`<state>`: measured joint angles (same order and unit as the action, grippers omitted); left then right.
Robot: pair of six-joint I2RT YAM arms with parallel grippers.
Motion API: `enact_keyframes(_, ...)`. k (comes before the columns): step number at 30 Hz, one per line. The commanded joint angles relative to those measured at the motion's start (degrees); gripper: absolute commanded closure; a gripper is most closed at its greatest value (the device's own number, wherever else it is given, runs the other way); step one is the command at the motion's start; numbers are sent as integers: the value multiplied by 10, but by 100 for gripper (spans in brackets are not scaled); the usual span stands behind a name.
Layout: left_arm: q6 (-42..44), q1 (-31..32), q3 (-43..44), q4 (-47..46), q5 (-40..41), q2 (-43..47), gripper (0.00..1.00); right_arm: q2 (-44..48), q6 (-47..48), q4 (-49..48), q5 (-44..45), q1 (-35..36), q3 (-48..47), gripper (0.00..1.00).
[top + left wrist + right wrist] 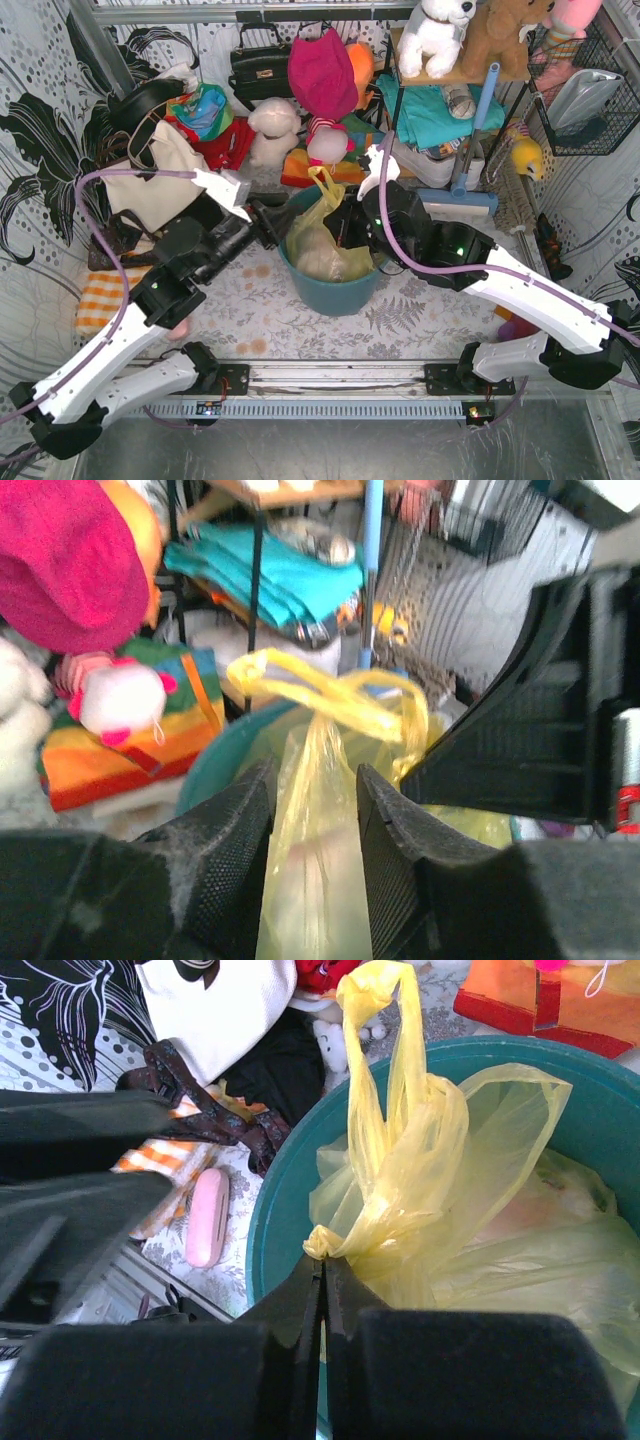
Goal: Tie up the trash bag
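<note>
Yellow trash bag (440, 1160) pinched by right gripper (322, 1268); left gripper (315, 785) jaws parted around it

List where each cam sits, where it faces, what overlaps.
Top external: above and behind the arms, looking down at the table; both arms show, left gripper and right gripper at the teal bin.
Left wrist: on the left arm, facing forward at the trash bag; own fingers straddle the plastic.
Right wrist: on the right arm, looking down into the bin; own fingers pinch the bag.
Shared: all see bag and bin.
</note>
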<state>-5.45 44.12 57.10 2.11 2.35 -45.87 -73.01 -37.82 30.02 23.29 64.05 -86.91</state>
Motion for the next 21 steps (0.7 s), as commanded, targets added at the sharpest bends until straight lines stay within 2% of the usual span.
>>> enact_keyframes(1,-38,-14,-13,34,-60,-31,52,7,18,32,9,0,-30,100)
enact_keyframes(6,-50,-43,-10,21,-135,-67,49,2,19,55,6,1,-38,100)
enact_keyframes(11,-62,-100,-15,-11,-205,-97,49,-1,18,68,8,1,-37,100)
enact_keyframes(15,-75,-136,-27,-64,-297,-117,45,-5,18,70,9,1,-36,100)
enact_keyframes(21,-86,-149,-36,-124,-411,-154,43,-7,14,70,21,1,-31,100)
